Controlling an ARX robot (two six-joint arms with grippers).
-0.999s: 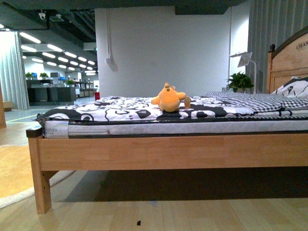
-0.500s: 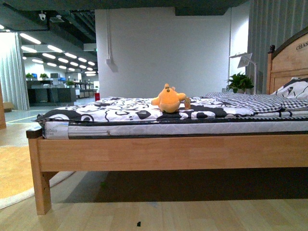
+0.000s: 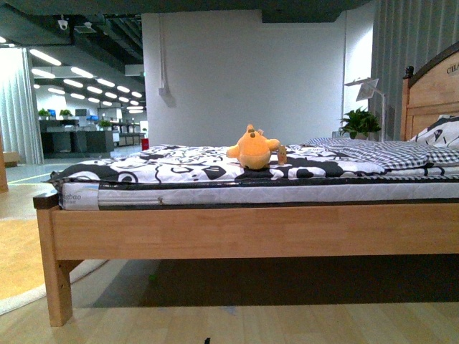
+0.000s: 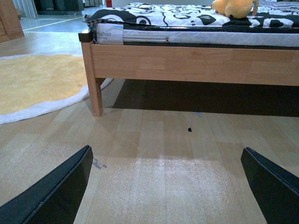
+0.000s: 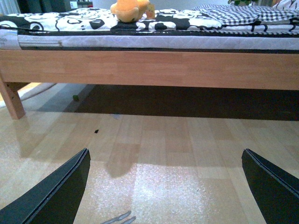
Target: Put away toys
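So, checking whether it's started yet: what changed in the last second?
The view crept nearer the bed, which looks slightly bigger. Nothing was taken hold of. The plush toy lies where it was; the left gripper and right gripper have their jaws open.

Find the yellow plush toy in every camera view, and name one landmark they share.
Front view: plush toy sits on the patterned bedspread, near picture centre.
Left wrist view: plush toy on the bedspread, cropped by the frame edge.
Right wrist view: plush toy on the bedspread, cropped by the frame edge.
Shared landmark: the wooden side rail below it.
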